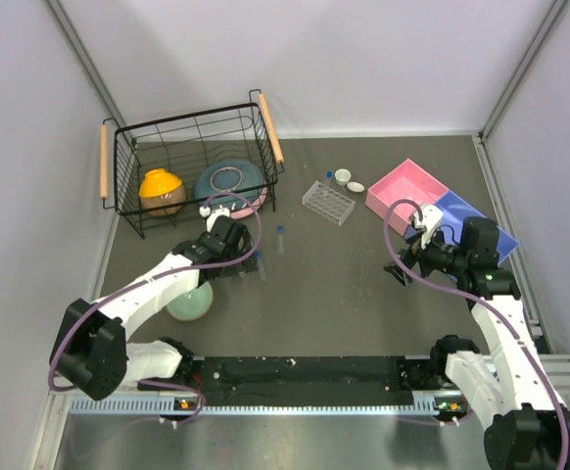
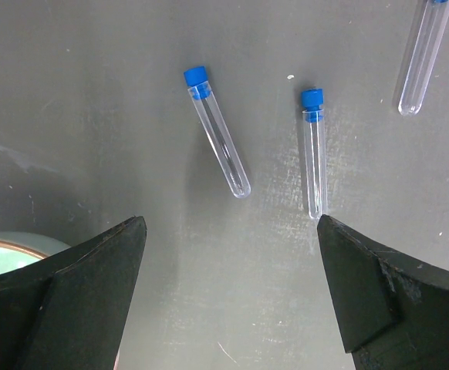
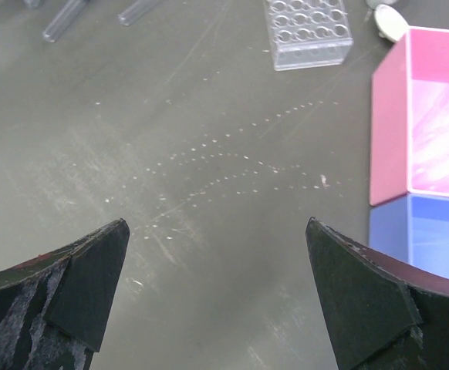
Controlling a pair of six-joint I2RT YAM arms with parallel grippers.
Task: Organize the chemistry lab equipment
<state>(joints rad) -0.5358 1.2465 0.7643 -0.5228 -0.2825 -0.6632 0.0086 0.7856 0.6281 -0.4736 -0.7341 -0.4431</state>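
Three clear tubes with blue caps lie on the dark table in the left wrist view: one (image 2: 217,132), a second (image 2: 313,153) and a third (image 2: 423,58) at the top right. My left gripper (image 2: 231,225) is open and empty just short of them. From above it (image 1: 243,262) sits beside a tube (image 1: 280,235). The clear tube rack (image 1: 327,202) stands mid-table with two white cups (image 1: 350,181) behind it. My right gripper (image 1: 403,269) is open and empty over bare table (image 3: 217,227), with the rack (image 3: 307,31) ahead. No pipettes are in view.
A black wire basket (image 1: 192,166) at the back left holds an orange bowl (image 1: 162,190) and a blue bowl (image 1: 230,184). A green bowl (image 1: 189,302) lies under my left arm. A pink tray (image 1: 407,189) and a blue tray (image 1: 476,225) sit at the right.
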